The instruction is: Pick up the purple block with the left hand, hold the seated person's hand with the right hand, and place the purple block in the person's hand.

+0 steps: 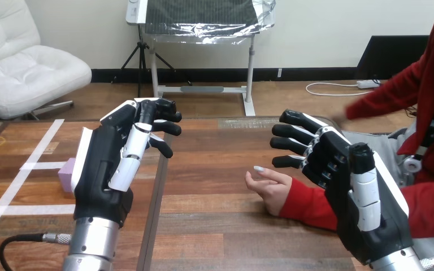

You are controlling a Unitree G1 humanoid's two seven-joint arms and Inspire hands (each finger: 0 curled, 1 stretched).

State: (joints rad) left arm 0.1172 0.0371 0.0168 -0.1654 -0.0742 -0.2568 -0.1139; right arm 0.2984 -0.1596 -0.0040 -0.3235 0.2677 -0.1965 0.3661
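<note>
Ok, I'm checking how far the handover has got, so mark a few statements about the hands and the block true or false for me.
1. The purple block lies on the table. True.
2. The left hand holds the purple block. False: it holds nothing; the block sits on the table beside it.
3. The person's hand is palm up and empty. True.
4. The right hand grips the person's hand. False: it is open, beside that hand and not curled round it.
</note>
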